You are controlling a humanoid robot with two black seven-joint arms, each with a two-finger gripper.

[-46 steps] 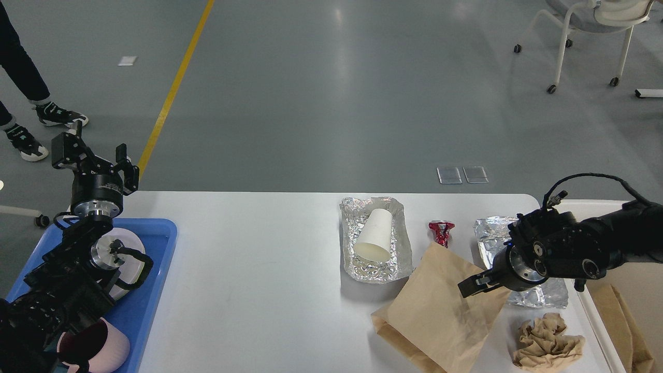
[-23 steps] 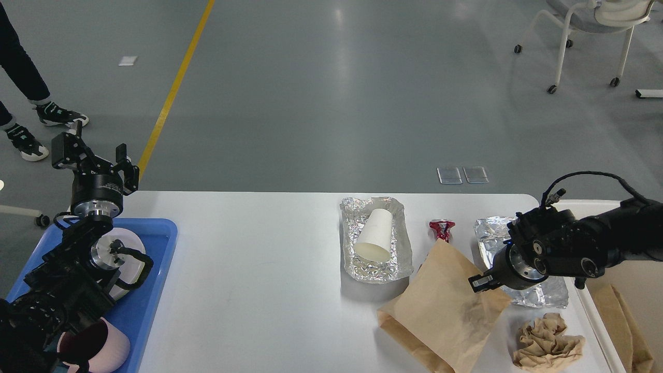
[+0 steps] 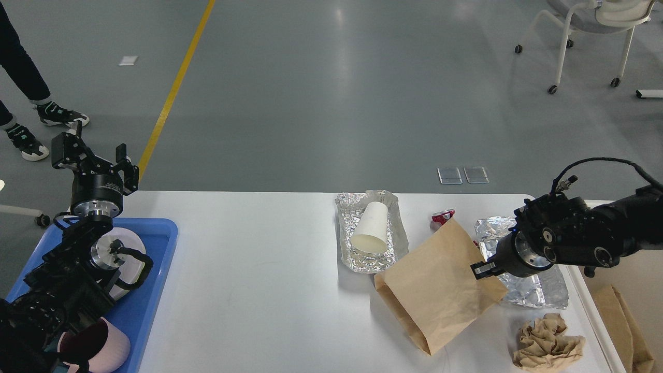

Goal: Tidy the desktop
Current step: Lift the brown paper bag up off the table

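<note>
White desktop [image 3: 248,269] — glossy — before grey floor [image 3: 331,93], yellow-lined.

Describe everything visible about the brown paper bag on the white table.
The brown paper bag is flat, lightly creased kraft paper, lying or slightly lifted at an angle on the desktop. One corner points toward the red crushed can, partly hiding it; its folded end faces the near edge. The right claw grips its right edge. It overlaps the foil sheet and sits beside the foil tray.
</note>
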